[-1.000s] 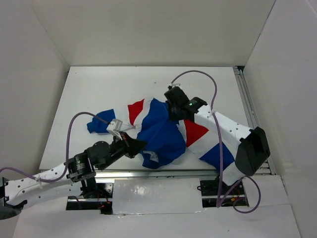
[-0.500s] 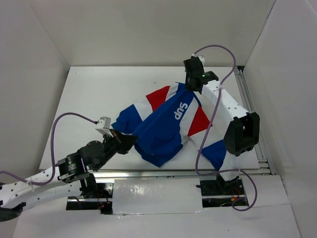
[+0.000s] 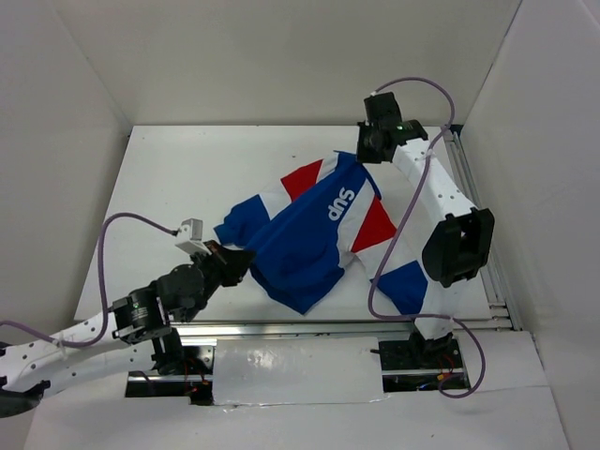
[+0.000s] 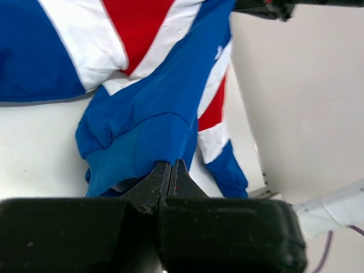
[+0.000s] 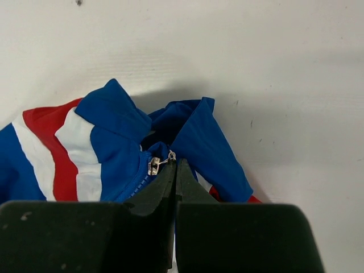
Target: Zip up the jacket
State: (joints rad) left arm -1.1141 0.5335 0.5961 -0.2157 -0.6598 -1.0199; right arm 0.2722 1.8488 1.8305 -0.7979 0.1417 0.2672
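Top external view: at the near left, the left gripper (image 3: 239, 261) is clenched on the blue hem (image 3: 258, 262) of the jacket (image 3: 305, 244). A second ago it sat a little further right, against a bunched heap of cloth. Now the jacket lies stretched in a diagonal across the white table (image 3: 187, 169), from that near-left grip up to the far right. White lettering (image 3: 339, 206) shows on the chest, where a second ago it was folded out of sight. One red-and-white shoulder panel lies left of the lettering and another right of it. A blue sleeve (image 3: 405, 286) trails off toward the near right edge, under the right arm.

The right gripper (image 3: 364, 155) has travelled from the middle of the table to its far right corner, drawing the collar end with it. Since half a second ago it has edged only slightly further out.

Left wrist view: the fingers are pressed together with the ribbed blue hem pinched at their tips, and the cloth runs away taut.

Right wrist view: the fingers are closed at the jacket's neck. The metal zipper pull (image 5: 154, 165) sits just left of their tips, between the two blue collar flaps (image 5: 196, 133). Whether they pinch the pull's tab or the cloth beside it I cannot tell.
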